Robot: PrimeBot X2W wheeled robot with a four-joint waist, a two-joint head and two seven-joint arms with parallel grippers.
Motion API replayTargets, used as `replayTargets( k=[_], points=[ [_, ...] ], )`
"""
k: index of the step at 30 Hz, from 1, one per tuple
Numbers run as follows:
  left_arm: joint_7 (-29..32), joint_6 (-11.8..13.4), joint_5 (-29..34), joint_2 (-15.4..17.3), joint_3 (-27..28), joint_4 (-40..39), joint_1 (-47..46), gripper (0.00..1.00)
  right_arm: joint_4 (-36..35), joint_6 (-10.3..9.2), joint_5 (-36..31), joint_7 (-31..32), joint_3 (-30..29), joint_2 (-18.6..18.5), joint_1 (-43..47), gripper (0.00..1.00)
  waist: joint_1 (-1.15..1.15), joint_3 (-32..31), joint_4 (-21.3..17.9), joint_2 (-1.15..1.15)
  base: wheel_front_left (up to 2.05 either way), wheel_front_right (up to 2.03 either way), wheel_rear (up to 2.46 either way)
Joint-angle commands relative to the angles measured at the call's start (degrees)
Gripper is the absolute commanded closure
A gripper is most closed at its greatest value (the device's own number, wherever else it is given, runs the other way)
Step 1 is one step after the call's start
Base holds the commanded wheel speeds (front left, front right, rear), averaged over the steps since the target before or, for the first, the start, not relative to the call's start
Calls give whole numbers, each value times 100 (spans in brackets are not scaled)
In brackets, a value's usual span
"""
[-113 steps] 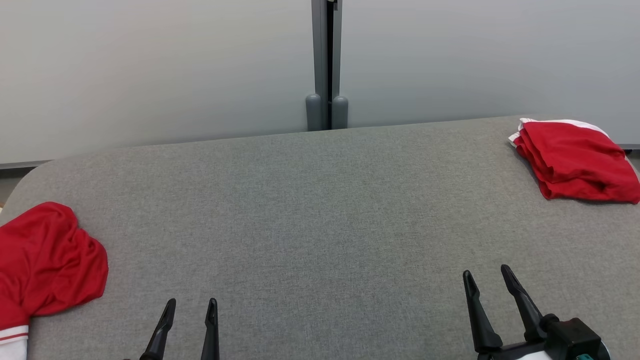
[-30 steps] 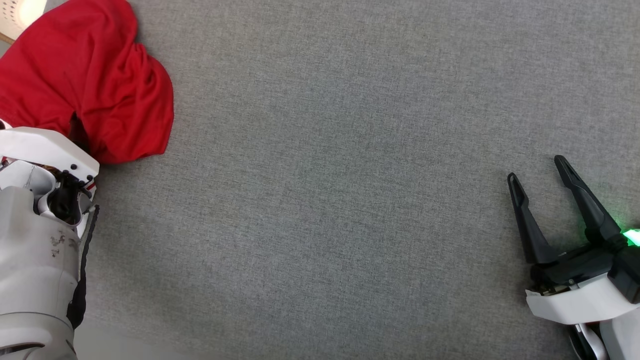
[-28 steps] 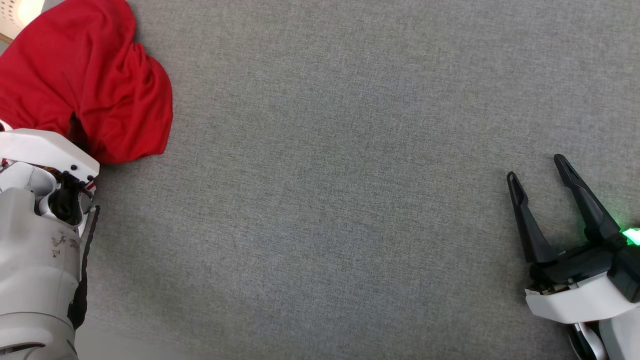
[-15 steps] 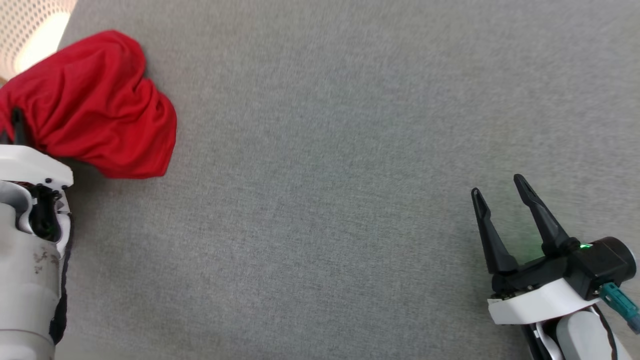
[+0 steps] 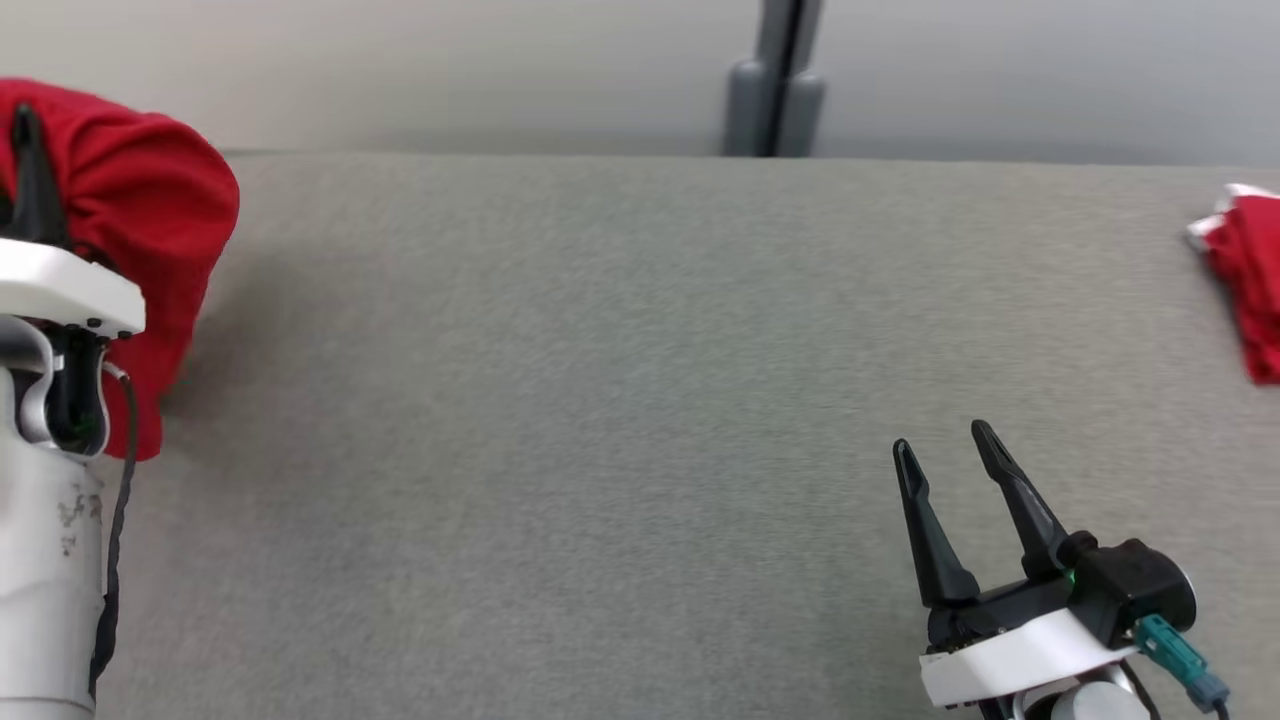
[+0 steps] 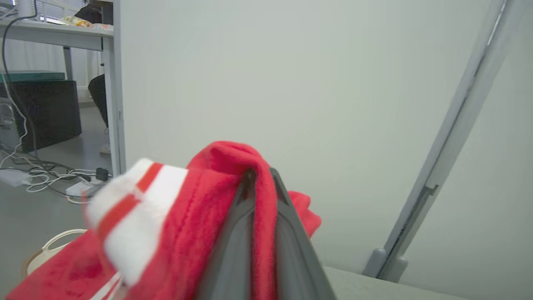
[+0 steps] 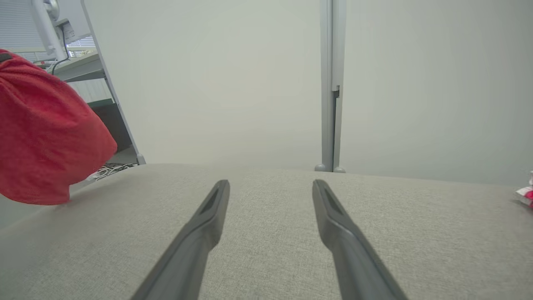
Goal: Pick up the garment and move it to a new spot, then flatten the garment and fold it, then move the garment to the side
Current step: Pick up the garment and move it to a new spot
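Garment (image 5: 150, 190) is now being held raised off the left edge of the worktop (image 5: 640, 350), clamped in the left tool (image 6: 261, 174); right tool (image 5: 942, 438) is being held apart over the right side of the worktop.

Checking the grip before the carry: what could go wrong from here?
1. The left gripper pinches just a thin fold of the red garment; the bunched bulk hanging below could pull it free.
2. It hangs near the table's left edge, so a slip may drop it off.

two red garments (image 5: 160, 190) (image 5: 1252, 285), two grippers (image 6: 260, 179) (image 5: 942, 442) and one grey table (image 5: 600, 400).
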Motion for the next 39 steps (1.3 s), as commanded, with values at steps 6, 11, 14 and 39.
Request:
replayTargets(
  k=[6,11,14,39],
  points=[
    [675,36,-165,-144,-282,-1534,421,100,-17,-11,6,-3,-9,123,102,0,0,-679,-1360,0,0,0,0],
    [1094,227,-231,-384,-447,-2483,716,100,-45,-10,6,-3,-38,181,-4,0,0,-614,-2044,0,0,0,0],
    [1217,328,-155,-559,-633,-2840,857,100,-68,-10,11,-3,-73,203,-61,0,0,-508,-2387,0,0,0,0],
    [632,136,-742,-1449,-4141,-1383,1705,0,-199,-10,350,-3,-54,332,-529,0,0,910,-2791,0,0,0,0]
  ],
)
